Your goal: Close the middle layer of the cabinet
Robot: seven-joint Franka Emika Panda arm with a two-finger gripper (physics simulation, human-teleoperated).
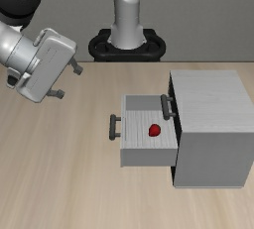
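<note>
A grey cabinet (210, 124) stands on the table at the exterior view's right. One of its drawers (139, 146) is pulled out toward the left, with its dark handle (112, 125) at the outer end. Inside it lies a small red object (155, 131). Higher on the cabinet front sits a second handle (168, 104), close against the body. My gripper (67, 78) hovers at the upper left, well away from the drawer handle. It is open and holds nothing.
The robot's base (129, 45) stands at the far edge of the wooden table (60, 173). Bare tabletop lies between the gripper and the drawer handle.
</note>
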